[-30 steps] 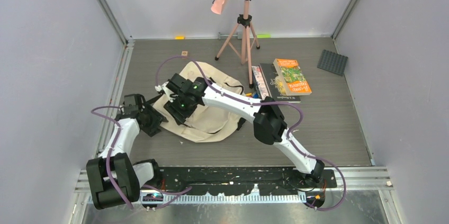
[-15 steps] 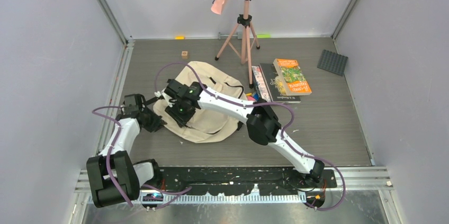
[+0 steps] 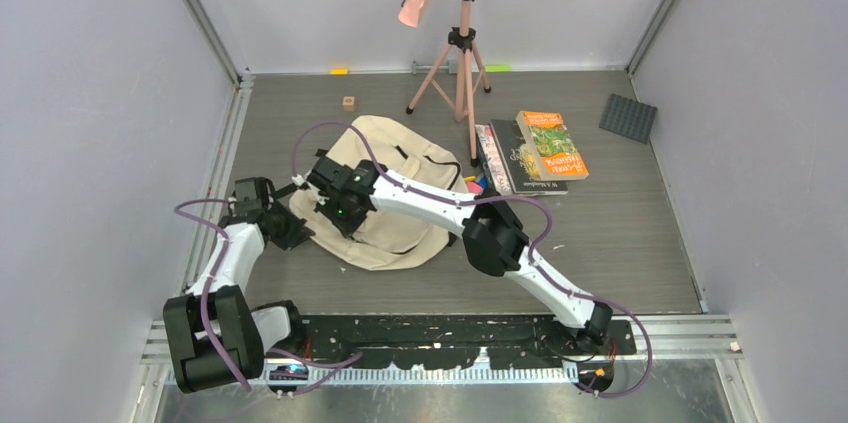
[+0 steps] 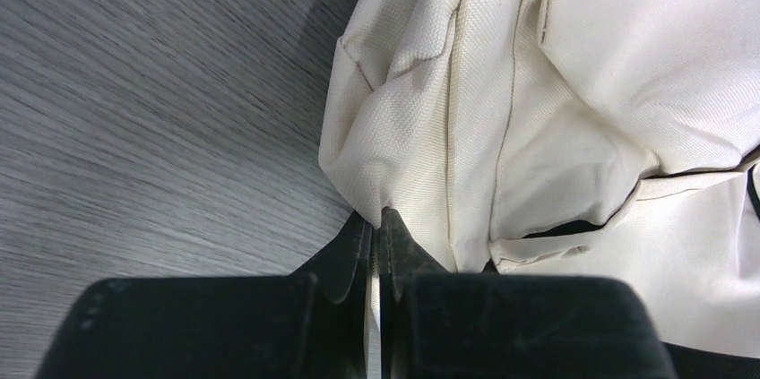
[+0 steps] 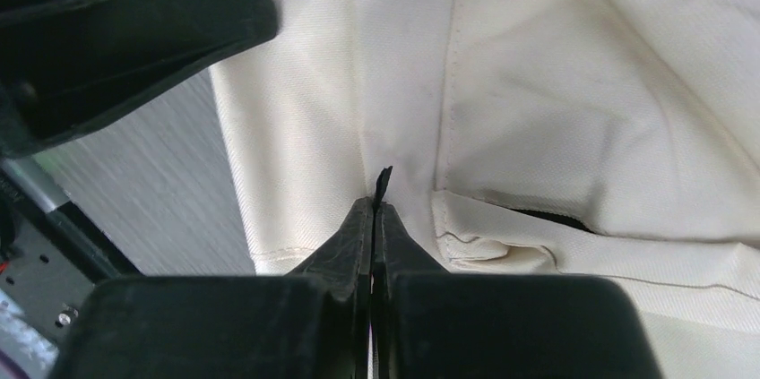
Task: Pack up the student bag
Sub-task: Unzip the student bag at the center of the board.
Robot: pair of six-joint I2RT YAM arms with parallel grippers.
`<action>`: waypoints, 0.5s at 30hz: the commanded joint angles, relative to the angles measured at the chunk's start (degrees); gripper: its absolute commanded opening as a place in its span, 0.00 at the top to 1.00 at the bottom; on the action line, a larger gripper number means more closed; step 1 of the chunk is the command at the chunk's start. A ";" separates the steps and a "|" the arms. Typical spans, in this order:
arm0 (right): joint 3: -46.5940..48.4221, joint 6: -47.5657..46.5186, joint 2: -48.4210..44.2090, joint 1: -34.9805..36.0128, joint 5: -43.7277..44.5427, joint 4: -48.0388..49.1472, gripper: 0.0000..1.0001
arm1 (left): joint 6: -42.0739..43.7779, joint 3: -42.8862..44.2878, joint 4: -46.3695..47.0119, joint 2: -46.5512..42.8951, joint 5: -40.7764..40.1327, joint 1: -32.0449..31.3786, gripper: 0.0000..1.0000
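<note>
The student bag (image 3: 400,238) is lying flat left of centre on the table (image 3: 620,243), its long axis seeming to run roughly near to far; the left gripper (image 4: 376,218) is clenching a canvas fold (image 4: 387,150) at the bag's left edge, and the right gripper (image 5: 374,204), just beside it over the bag, is pinching a small black tab (image 5: 384,180). Judging by this, the right arm is needing to draw that tab away from the left's anchor.

Faint pale lettering across the cover of the orange book (image 3: 552,144), too small and blurred to make out. Likewise on the dark book (image 3: 516,169) lying under it. Not a single word, number or brand legible in any of the views.
</note>
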 commanded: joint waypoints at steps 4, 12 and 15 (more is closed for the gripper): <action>-8.43 5.79 -10.10 0.87 13.26 6.97 0.99 | 1.55 1.51 -0.49 -0.69 -1.75 0.32 1.00; -16.31 8.26 -17.74 1.03 20.43 8.40 0.99 | 1.95 2.19 0.33 0.60 -2.23 0.75 1.00; -19.56 8.54 -20.71 1.34 21.29 9.27 0.99 | 2.58 2.45 0.30 1.06 -2.89 1.10 1.00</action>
